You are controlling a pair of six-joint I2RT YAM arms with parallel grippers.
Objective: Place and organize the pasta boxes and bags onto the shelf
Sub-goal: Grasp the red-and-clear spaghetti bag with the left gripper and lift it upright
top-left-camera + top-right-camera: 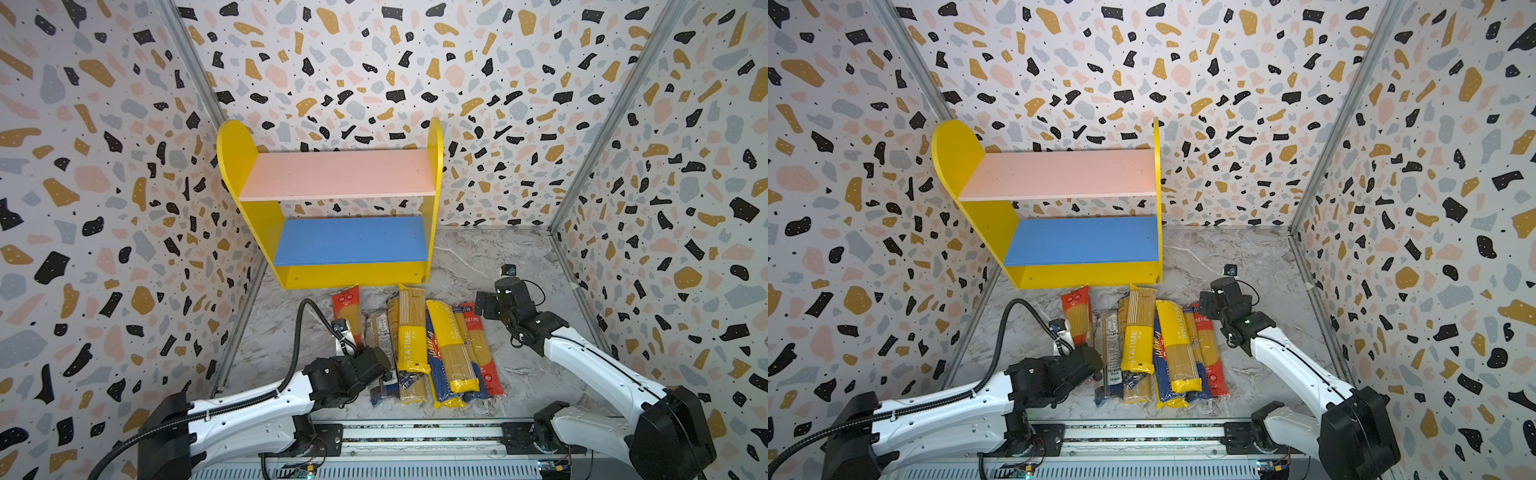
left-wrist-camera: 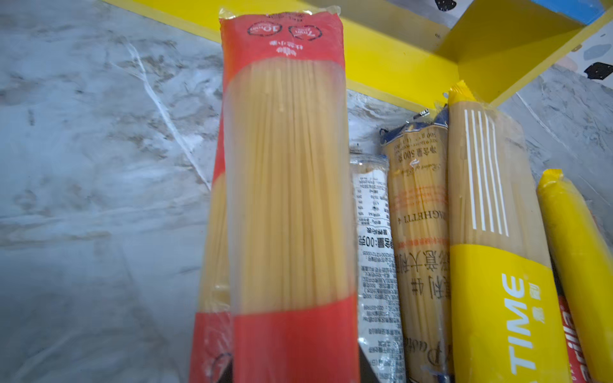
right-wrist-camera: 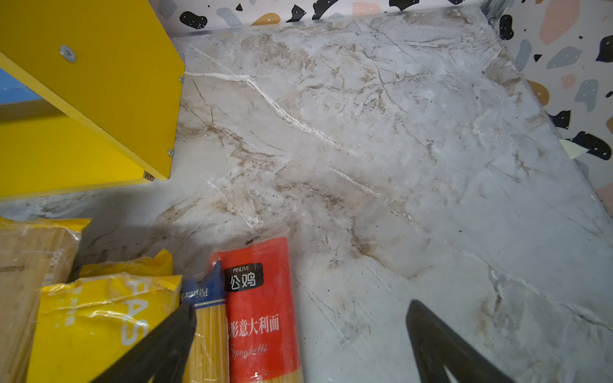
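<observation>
The shelf (image 1: 237,153) (image 1: 955,153) stands at the back with bare pink and blue boards. Several pasta packs lie side by side on the marble in front of it in both top views: a yellow PASTATIME pack (image 1: 411,332) (image 2: 497,282), a dark blue one (image 1: 436,361), a red one at the right (image 1: 482,349) (image 3: 258,315). My left gripper (image 1: 365,353) (image 2: 295,371) is shut on the near end of the leftmost red pack (image 1: 347,309) (image 2: 288,182); its fingers are mostly hidden behind the pack. My right gripper (image 1: 484,303) (image 3: 298,348) hovers open above the pile's far right end.
Terrazzo-patterned walls close in the left, back and right. Bare marble floor (image 1: 498,253) (image 3: 398,149) lies right of the shelf. A metal rail (image 1: 415,432) carrying both arm bases runs along the front edge. The left arm's black cable (image 1: 299,332) arcs above the floor.
</observation>
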